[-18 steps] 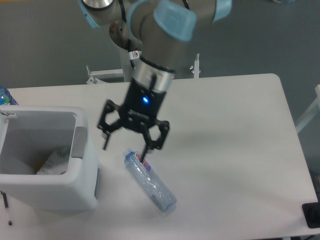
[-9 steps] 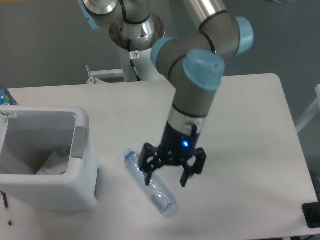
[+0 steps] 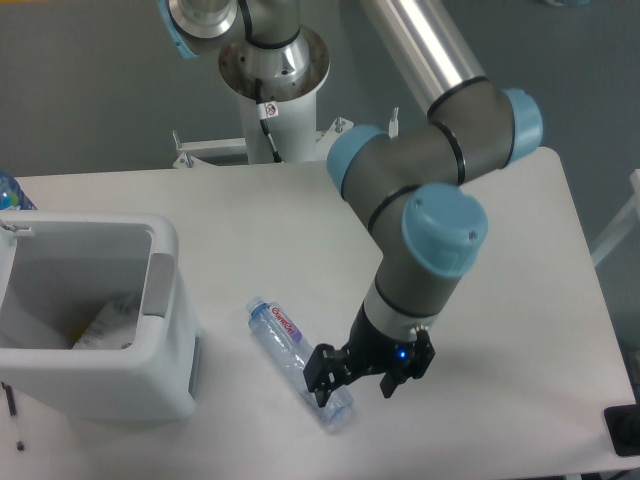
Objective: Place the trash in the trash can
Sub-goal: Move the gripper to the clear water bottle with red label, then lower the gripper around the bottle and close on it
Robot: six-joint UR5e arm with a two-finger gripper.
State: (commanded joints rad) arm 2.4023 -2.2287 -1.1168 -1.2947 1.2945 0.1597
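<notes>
Over the last sec the gripper (image 3: 358, 378) swings from beside the trash can (image 3: 160, 385), near the bottle's cap, down toward 5 o'clock along the table (image 3: 500, 250), and now hangs above the bottle's base end. Bottle (image 3: 298, 360) itself hasn't budged. Judgement: arm is lining up a grasp, so pick-up isn't made yet.

Fingers spread apart, nothing held; left finger tip (image 3: 320, 397) overlaps the base end, right one hangs off to the side over bare table. Can't tell if there's contact.

Bottle lies flat just right of the can, apart from it. Long axis runs 11-to-5 o'clock: cap at 11, toward the can, base at 5, red-lettered label near the cap.

Crumpled wrapper (image 3: 105, 325) already in the can, so one item is done and the bottle is left.
</notes>
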